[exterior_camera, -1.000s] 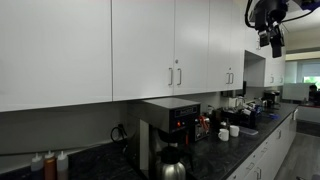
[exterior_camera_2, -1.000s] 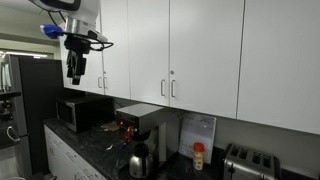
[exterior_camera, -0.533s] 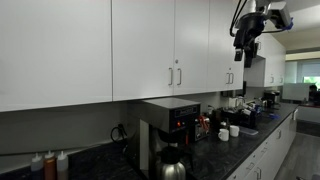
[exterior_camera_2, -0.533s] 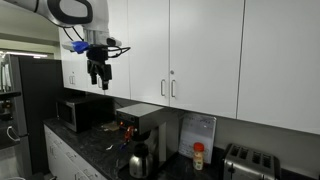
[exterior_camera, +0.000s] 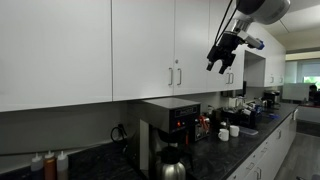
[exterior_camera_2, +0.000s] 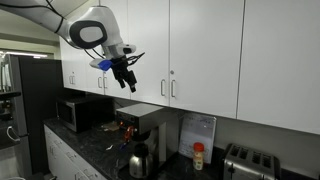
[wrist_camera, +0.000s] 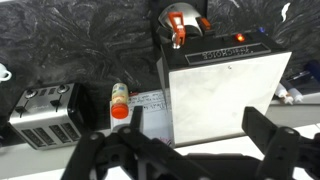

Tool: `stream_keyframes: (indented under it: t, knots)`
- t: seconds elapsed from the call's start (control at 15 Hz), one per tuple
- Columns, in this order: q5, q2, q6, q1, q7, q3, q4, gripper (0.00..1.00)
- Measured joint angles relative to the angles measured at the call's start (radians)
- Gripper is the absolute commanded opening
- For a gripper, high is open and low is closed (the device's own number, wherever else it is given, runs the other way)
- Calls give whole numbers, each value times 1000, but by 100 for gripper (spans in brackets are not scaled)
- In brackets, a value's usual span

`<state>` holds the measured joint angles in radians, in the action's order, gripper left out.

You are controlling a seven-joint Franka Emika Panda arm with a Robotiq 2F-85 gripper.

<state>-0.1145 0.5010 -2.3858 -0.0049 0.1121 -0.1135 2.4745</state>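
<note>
A: Where is the coffee maker point(exterior_camera_2: 140, 122)?
B: On the dark counter point(exterior_camera_2: 100, 148) under white wall cabinets point(exterior_camera_2: 200, 50), with a steel carafe point(exterior_camera_2: 139, 160) at its base.
A: And the gripper point(exterior_camera_2: 129, 84)?
B: In the air above the machine, in front of the cabinets, fingers spread wide, holding nothing. A toaster point(wrist_camera: 45, 112) and a red-capped bottle point(wrist_camera: 119, 103) stand farther along the counter.
</note>
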Motion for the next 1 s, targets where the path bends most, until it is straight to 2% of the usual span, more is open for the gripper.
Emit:
stream_keyframes:
  t: [0.73, 1.0]
  knots:
    - [1, -3, -16, 0, -3, 2, -1, 100]
    - [2, -12, -96, 1, 1, 2, -5, 100]
